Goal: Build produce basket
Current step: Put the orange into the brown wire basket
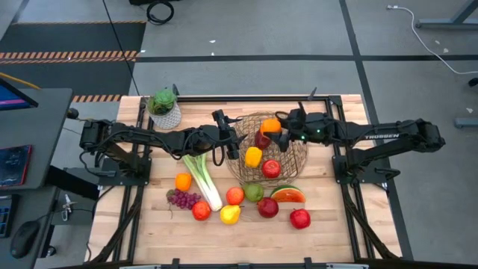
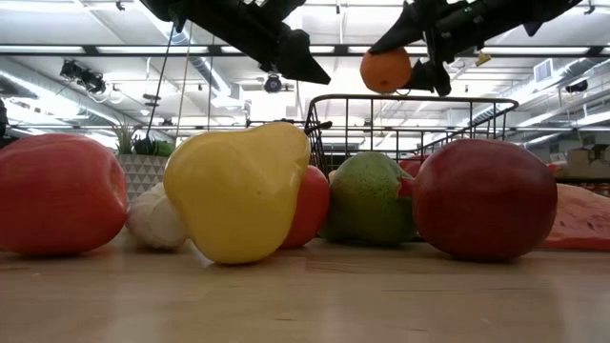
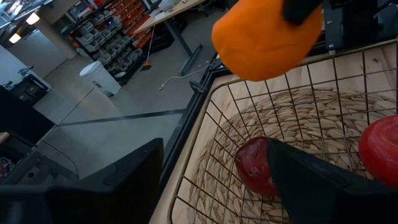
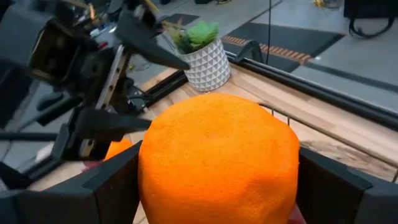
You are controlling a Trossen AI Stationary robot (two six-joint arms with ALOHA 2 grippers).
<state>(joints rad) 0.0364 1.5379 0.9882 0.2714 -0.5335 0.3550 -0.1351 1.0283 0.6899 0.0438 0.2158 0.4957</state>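
Right gripper (image 1: 278,127) clamped on an orange (image 1: 270,125), fingers wide around it, held in the air above the far rim of the wire basket (image 1: 299,158); same orange (image 4: 217,158) filling the right wrist view between the two dark fingers (image 4: 115,180), and hanging clear above the basket (image 2: 410,119) in the low view (image 2: 386,70)

Left gripper (image 1: 230,140) poised at the basket's left edge, jaws parted, gripping nothing, one finger (image 3: 311,180) reaching over the wire wall

Inside the basket: a dark red apple (image 1: 262,139) near the far side, a yellow pepper (image 1: 254,156) at the left, a second red apple (image 1: 271,168) toward the near side

On the wooden table (image 1: 328,217) outside the basket: leek (image 1: 202,178) lying left of it, an orange (image 1: 183,181) beside that, purple grapes (image 1: 184,199), a red-orange fruit (image 1: 201,211), a yellow pear-shaped fruit (image 1: 230,214), another orange-red fruit (image 1: 235,196), green pear (image 1: 254,192) touching the basket's near edge, watermelon slice (image 1: 287,195), two more red apples (image 1: 268,207) (image 1: 300,218) at the front

White-potted green plant (image 1: 163,109) at the far left corner of the table, well apart from the produce
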